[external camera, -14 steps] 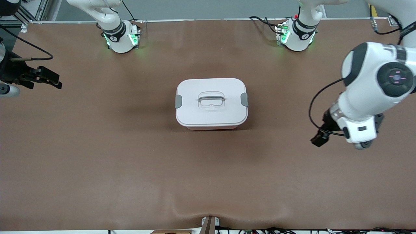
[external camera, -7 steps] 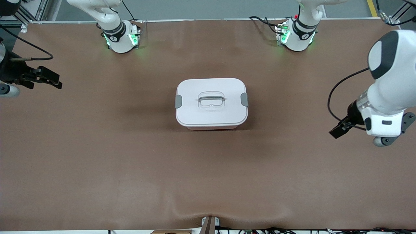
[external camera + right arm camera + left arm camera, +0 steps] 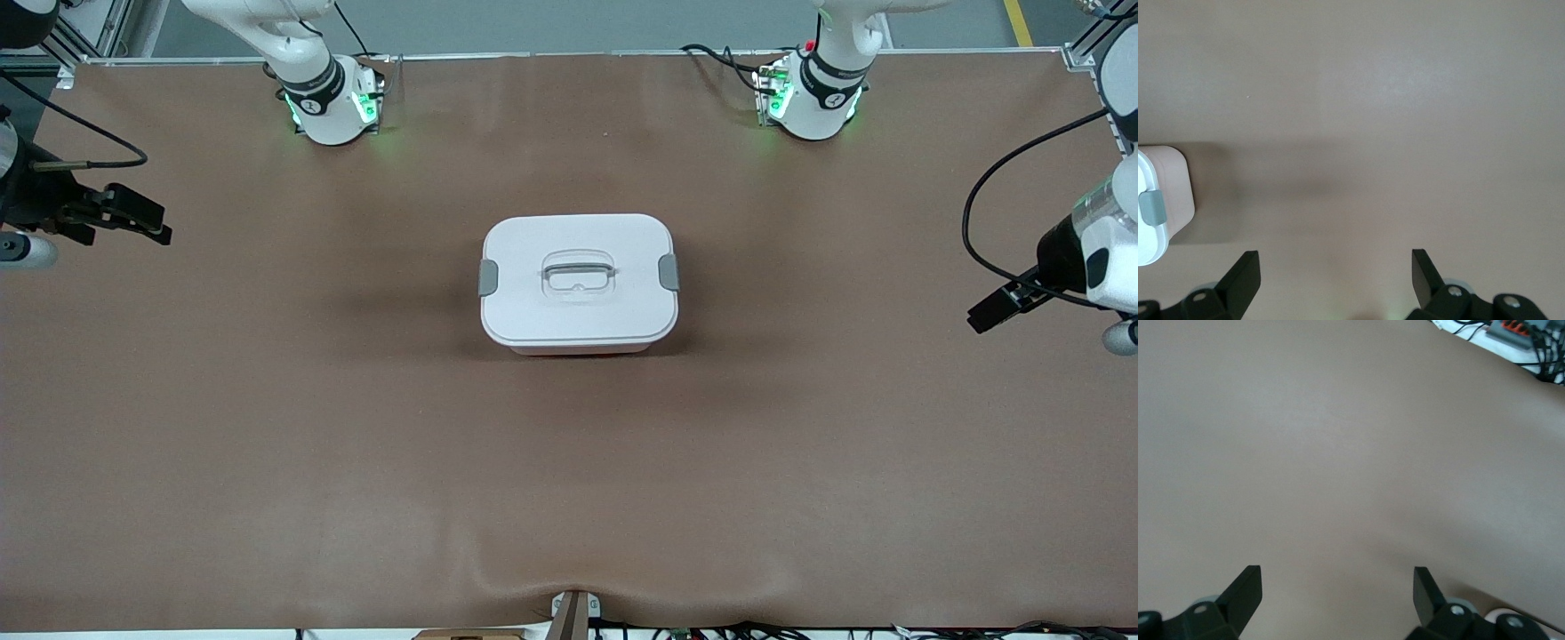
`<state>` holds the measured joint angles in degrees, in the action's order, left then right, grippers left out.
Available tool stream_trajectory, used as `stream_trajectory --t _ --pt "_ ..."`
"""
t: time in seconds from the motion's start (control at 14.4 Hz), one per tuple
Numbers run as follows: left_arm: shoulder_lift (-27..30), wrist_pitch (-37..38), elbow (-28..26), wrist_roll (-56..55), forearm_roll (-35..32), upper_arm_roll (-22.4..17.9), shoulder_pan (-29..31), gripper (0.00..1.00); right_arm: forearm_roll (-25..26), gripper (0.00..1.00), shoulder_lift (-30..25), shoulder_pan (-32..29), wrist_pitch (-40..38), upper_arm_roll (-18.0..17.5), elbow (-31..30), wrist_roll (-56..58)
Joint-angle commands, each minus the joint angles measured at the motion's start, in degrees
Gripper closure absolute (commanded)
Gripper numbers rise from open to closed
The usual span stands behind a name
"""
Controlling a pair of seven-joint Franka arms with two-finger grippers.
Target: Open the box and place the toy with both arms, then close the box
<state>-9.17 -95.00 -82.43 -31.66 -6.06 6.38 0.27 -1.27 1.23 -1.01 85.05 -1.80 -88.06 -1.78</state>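
The box (image 3: pixel 579 283) stands shut in the middle of the brown table, its white lid on, with a grey clip at each end and a grey handle (image 3: pixel 579 269) in a recess. One corner of the box (image 3: pixel 1161 200) with one clip shows in the right wrist view. The toy is out of view. My left gripper (image 3: pixel 985 316) is open and empty over the table at the left arm's end. In the left wrist view the left gripper (image 3: pixel 1337 579) has only bare mat under it. My right gripper (image 3: pixel 153 222) hangs open and empty at the right arm's end; in its own view the right gripper (image 3: pixel 1335 260) is apart from the box.
Both arm bases (image 3: pixel 333 102) (image 3: pixel 809 98) with green lights stand at the table's edge farthest from the front camera. Cables and a power strip (image 3: pixel 1518 328) lie past the table's edge. A small bracket (image 3: pixel 573 612) sits at the nearest edge, where the mat wrinkles.
The left arm has swung away from the box toward its own end of the table, still open. The right arm and the box have not moved.
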Motion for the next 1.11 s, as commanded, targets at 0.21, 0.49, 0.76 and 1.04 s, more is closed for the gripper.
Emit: stream_trajectory --t 0.21,0.49,0.76,1.04 --pt "4.69 6.14 -0.98 11.23 9.48 -7.33 -1.24 0.0 -1.01 0.0 0.52 0.31 -0.23 0.21 1.04 -0.15" --pt "7.67 11.67 -1.07 15.05 9.57 -8.57 -2.29 0.0 -0.93 0.0 0.52 0.31 -0.23 0.21 1.04 -0.15" --pt "10.74 14.49 -2.99 16.01 8.88 -8.57 -3.17 0.0 -1.01 0.0 0.52 0.31 -0.23 0.21 1.04 -0.15" --pt "10.93 14.41 -3.09 22.68 7.82 -9.27 -3.17 0.0 -1.01 0.0 0.52 0.31 -0.23 0.21 1.04 -0.15"
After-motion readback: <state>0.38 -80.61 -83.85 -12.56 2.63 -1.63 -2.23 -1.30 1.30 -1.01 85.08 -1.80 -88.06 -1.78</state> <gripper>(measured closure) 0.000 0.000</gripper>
